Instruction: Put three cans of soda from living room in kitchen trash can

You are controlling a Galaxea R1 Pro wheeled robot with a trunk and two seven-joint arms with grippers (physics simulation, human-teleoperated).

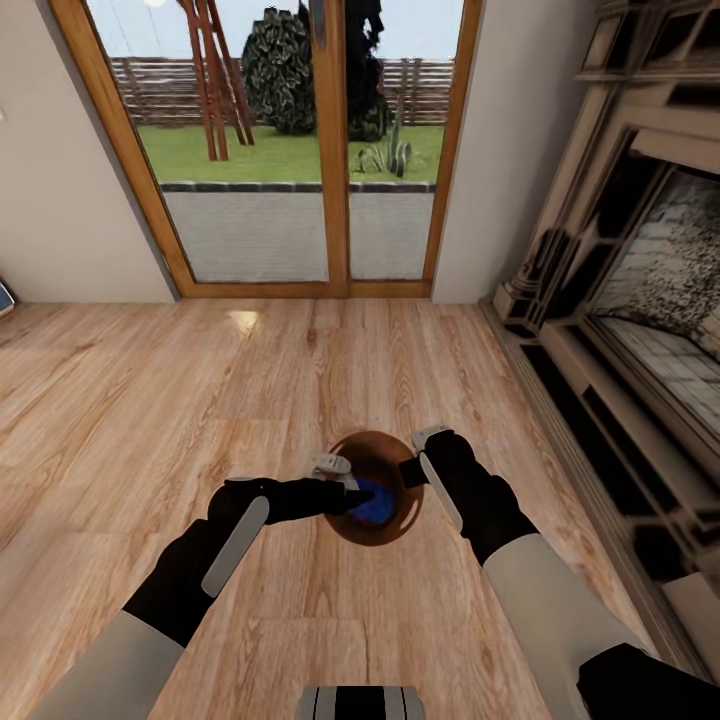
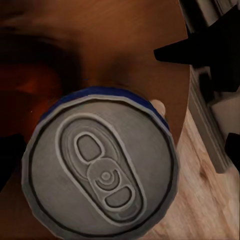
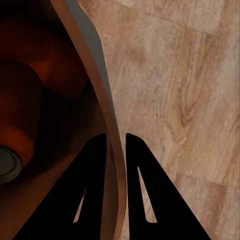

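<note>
The tash can (image 1: 398,515) stands on the living room floor between my arms, seen from above, its brown inner wall (image 2: 125,40) showing. My right gripper (image 1: 410,470) is shut on its rim (image 3: 100,100), one finger inside and one outside. My left gripper (image 1: 352,492) is open and has let go of a dark blue can of soda (image 1: 376,503) upright over the bin's opening; its silvery top (image 2: 102,167) faces the left wrist camera. An orange can of soda (image 3: 17,125) lies deep inside the bin.
Wood-framed glass doors (image 1: 335,150) stand straight ahead. The fireplace (image 1: 640,300) runs along the right, its low hearth ledge (image 1: 600,420) close to my right arm. Open plank floor (image 1: 150,400) spreads to the left and ahead.
</note>
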